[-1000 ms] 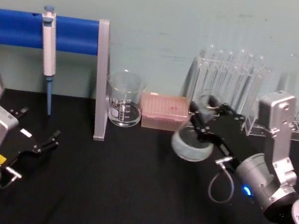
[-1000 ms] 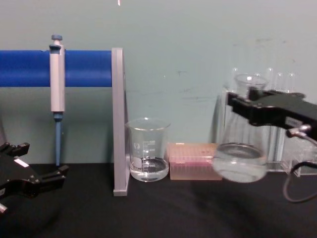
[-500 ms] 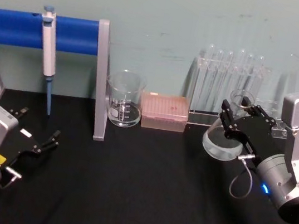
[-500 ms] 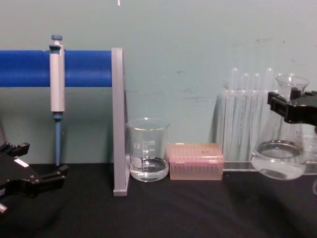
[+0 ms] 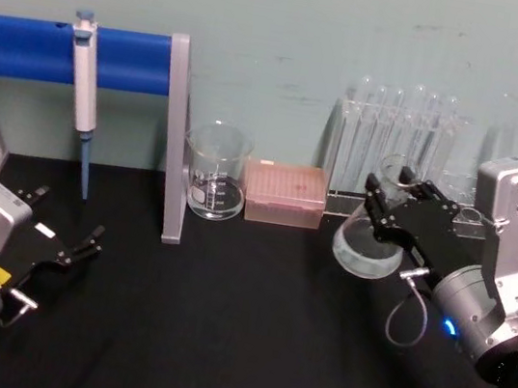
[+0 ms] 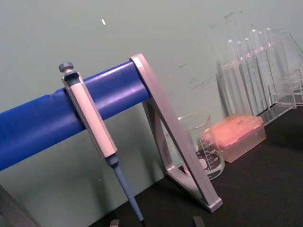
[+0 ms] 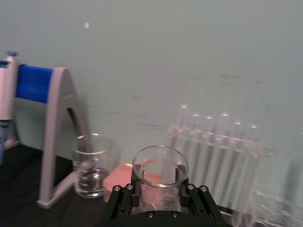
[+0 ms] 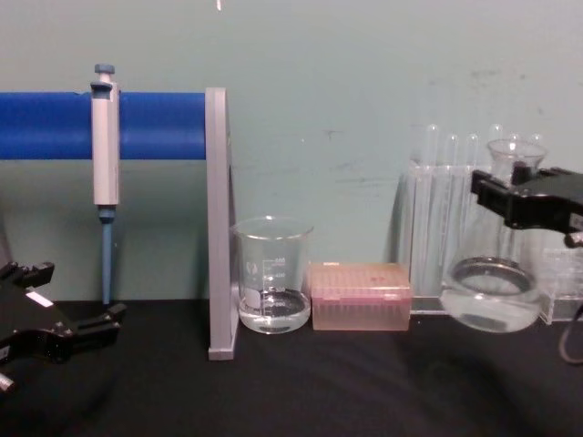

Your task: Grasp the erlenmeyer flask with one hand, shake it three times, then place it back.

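One arm alone carries the coming move, and from nearest to farthest we see this: our left gripper [image 5: 71,212] is parked low at the near left of the counter [image 5: 217,344], fingers apart and holding nothing, well apart from the work. Farther out, our right gripper [image 5: 395,197] has its fingers [image 7: 180,171] clamped on the neck of the erlenmeyer flask [image 8: 489,300], just under the flared mouth. The flask hangs below the fingers, clear of the counter, and its long axis is tilted rather than upright. Its wide base, with what looks like a little clear liquid, lies out to the left of the fingers and toward us, while the mouth stands above them. We judge the shaking to be in hand, though we cannot tell how many shakes are done. Setting it back will call for bringing the axis upright under the fingers first, then lowering straight. Beyond the fingers stands the test tube rack [image 5: 374,143], near the flask. Farther to their left are the pink tip box [image 5: 284,193] and the beaker [image 5: 215,173].
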